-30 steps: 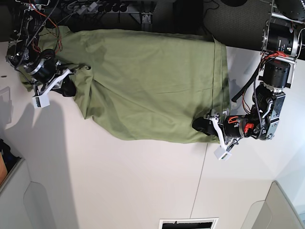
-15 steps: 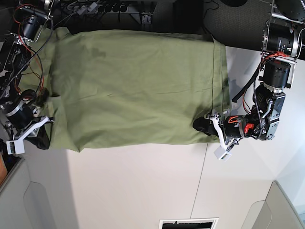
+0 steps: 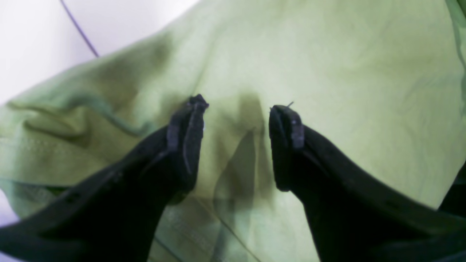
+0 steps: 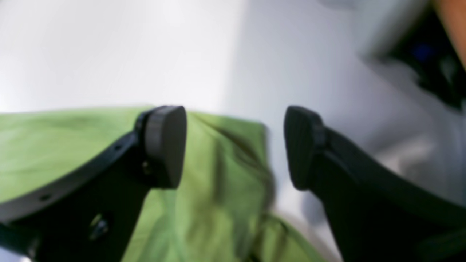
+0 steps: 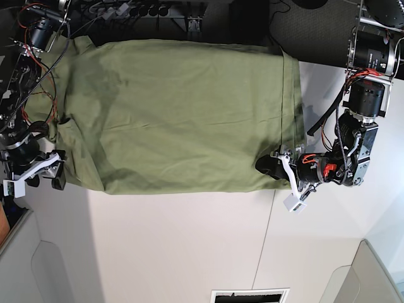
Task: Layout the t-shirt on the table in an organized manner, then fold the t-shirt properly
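Hovering with both pairs of jaws parted at the two ends of the spread olive-green cotton t-shirt [image 5: 183, 113].

My right gripper [image 4: 235, 145] stands wide apart and empty; in its wrist view the shirt's rumpled corner lies just below and between the fingers, one round black pad [image 4: 165, 145] over the cloth, the other over bare white tabletop [image 4: 109, 54]. In the base view that gripper [image 5: 35, 177] sits just off the shirt's lower corner. My left gripper [image 3: 236, 145] is parted too, its black fingertips [image 3: 189, 138] low over the cloth at the opposite edge, with green fabric showing in the gap; whether they touch it I cannot tell. Outward, the shirt lies flat and broad across the large white matte table [image 5: 189, 246]. No containers show clearly enough to tell what they hold.
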